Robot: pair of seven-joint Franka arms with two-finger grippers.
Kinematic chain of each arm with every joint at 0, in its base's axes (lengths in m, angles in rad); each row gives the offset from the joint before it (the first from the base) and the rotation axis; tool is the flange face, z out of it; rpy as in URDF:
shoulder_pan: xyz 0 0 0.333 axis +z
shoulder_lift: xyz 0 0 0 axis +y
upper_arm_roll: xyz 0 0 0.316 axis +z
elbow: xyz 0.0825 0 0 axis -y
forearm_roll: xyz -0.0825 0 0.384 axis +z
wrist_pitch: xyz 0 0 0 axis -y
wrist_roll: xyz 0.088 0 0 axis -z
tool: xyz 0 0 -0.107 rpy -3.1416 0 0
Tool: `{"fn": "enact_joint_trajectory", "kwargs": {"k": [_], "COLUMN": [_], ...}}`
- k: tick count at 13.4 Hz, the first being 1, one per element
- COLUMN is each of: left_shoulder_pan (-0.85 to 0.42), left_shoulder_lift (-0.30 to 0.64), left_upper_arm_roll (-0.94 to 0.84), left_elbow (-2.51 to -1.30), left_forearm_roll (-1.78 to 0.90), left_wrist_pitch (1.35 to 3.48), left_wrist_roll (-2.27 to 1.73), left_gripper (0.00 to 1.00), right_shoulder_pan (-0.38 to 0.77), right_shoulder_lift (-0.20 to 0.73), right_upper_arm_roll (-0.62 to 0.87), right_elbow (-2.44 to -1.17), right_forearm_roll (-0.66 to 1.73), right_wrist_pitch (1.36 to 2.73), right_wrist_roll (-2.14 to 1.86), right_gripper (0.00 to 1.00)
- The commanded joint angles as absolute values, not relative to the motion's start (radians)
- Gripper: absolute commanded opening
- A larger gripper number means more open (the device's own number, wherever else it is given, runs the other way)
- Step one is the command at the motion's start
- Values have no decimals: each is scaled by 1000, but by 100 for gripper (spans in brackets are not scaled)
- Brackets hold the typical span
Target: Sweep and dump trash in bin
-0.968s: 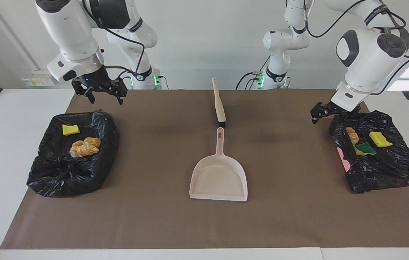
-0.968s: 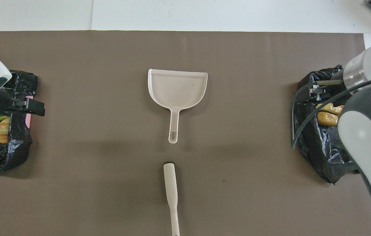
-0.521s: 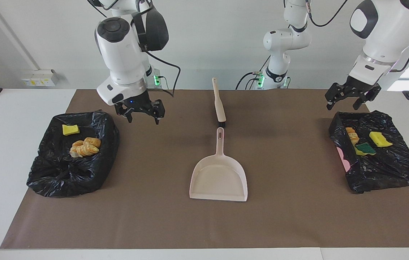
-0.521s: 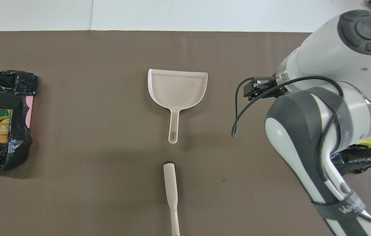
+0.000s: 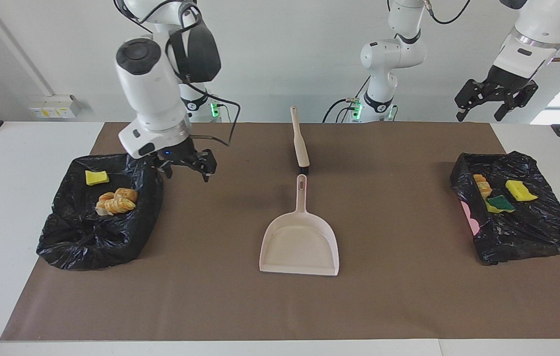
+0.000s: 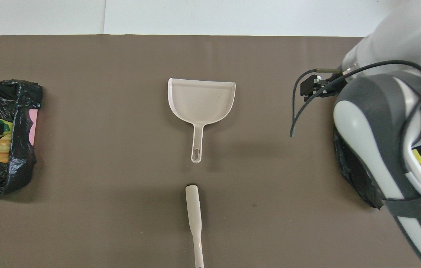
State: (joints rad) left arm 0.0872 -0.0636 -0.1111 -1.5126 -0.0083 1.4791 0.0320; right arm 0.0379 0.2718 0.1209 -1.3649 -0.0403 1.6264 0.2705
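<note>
The pale pink dustpan [image 5: 300, 244] [image 6: 200, 97] lies mid-mat, pan empty, handle pointing toward the robots. The matching brush [image 5: 301, 141] [image 6: 193, 210] lies just past the handle's end, nearer the robots. Two bins lined with black bags hold the trash. The bin [image 5: 87, 242] at the right arm's end has a yellow sponge scrap [image 5: 97, 177] and orange lumps [image 5: 116, 200]. The bin [image 5: 532, 232] [image 6: 17, 160] at the left arm's end has sponge scraps [image 5: 520, 190] and lumps [image 5: 482, 185]. My right gripper [image 5: 187, 172] hangs open and empty beside its bin. My left gripper [image 5: 480, 114] is open, raised high.
A brown mat [image 5: 408, 296] [image 6: 102, 167] covers most of the white table. A pink bin wall [image 5: 471, 217] [image 6: 33, 121] shows under the bag at the left arm's end. The right arm's body hides most of its bin in the overhead view.
The right gripper swung from its bin's robot-side edge to the bin's mat-centre side and dropped lower. The left gripper rose from its bin's edge to high above the table.
</note>
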Motion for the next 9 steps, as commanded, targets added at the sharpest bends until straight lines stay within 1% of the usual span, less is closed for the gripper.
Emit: {"fn": "enact_joint_trajectory", "kwargs": {"k": [1, 4, 7, 9], "left_shoulder_pan": [97, 97, 98, 98], "left_shoulder_lift": [-101, -101, -106, -123], "left_upper_arm_roll": [-120, -120, -114, -114], "left_elbow": [-1540, -1537, -1514, -1528], "left_forearm_roll": [-44, -49, -40, -40], "left_wrist_pitch": [1468, 1465, 1456, 1459], "left_wrist_roll": [25, 25, 37, 37], "left_gripper": [100, 100, 100, 100], "right_shoulder_pan": [-27, -63, -87, -89], "right_shoulder_lift": [192, 117, 33, -14], "right_upper_arm_roll": [127, 126, 126, 126], "right_elbow": [-1368, -1413, -1489, -1529], "right_forearm_roll": [-34, -44, -44, -41], "right_wrist_pitch": [1595, 1531, 1529, 1531], "right_wrist_roll": [143, 110, 45, 55], "right_gripper": [100, 100, 100, 100]}}
